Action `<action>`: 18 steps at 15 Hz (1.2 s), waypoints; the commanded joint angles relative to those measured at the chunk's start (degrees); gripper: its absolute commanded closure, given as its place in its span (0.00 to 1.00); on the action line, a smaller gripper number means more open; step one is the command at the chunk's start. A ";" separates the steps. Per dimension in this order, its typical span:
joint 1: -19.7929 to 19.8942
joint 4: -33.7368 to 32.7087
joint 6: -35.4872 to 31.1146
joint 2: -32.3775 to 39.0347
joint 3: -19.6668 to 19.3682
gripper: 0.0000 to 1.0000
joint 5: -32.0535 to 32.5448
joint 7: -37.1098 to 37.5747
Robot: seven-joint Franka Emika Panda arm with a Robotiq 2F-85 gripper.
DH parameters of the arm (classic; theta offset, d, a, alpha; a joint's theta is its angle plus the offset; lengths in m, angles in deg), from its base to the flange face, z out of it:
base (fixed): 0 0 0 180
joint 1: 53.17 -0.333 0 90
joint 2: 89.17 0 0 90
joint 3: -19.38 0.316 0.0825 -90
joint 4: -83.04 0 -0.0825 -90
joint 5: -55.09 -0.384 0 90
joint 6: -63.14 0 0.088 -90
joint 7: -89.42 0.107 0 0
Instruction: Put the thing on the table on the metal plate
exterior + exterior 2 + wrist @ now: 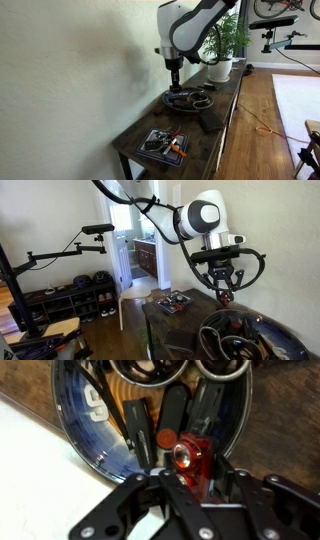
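The round dark-blue metal plate (pixel 188 100) lies on the long dark-brown table (pixel 225 110); it also shows in an exterior view (pixel 255 330) and in the wrist view (pixel 80 445). It holds black straps and ring-shaped parts. My gripper (pixel 195 478) is shut on a small red thing with a round shiny lens (pixel 188 458), held above the plate's edge by the wall. In both exterior views the gripper (pixel 175 78) (pixel 222 292) hangs at a slight tilt over the plate.
A square dark tray with orange-handled items (pixel 163 143) sits at one end of the table and shows in an exterior view (pixel 175 303). A potted plant (pixel 222 45) stands at the far end. The wall runs along the table's side.
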 commanded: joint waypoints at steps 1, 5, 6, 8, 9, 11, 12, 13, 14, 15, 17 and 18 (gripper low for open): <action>1.12 5.25 -0.46 -3.39 -0.93 0.83 3.46 2.65; 2.58 6.80 -2.19 -2.85 -1.04 0.83 3.81 1.90; 2.78 7.11 -2.69 -2.80 -1.04 0.83 3.92 1.93; 3.24 7.74 -4.67 -2.73 -0.88 0.83 3.76 1.56; 3.45 8.05 -5.88 -2.70 -0.80 0.83 3.69 1.25; 3.65 8.60 -7.88 -2.66 -0.77 0.83 3.66 0.88; 3.72 8.80 -8.66 -2.65 -0.73 0.83 3.60 0.68; 3.82 9.04 -9.43 -2.65 -0.63 0.83 3.43 0.43; 3.88 9.20 -9.90 -2.65 -0.57 0.83 3.30 0.24; 3.97 9.36 -10.34 -2.67 -0.47 0.83 3.12 0.01; 4.15 9.73 -10.91 -2.71 -0.24 0.83 2.83 -0.59; 4.31 9.83 -10.96 -2.74 -0.03 0.83 2.55 -0.98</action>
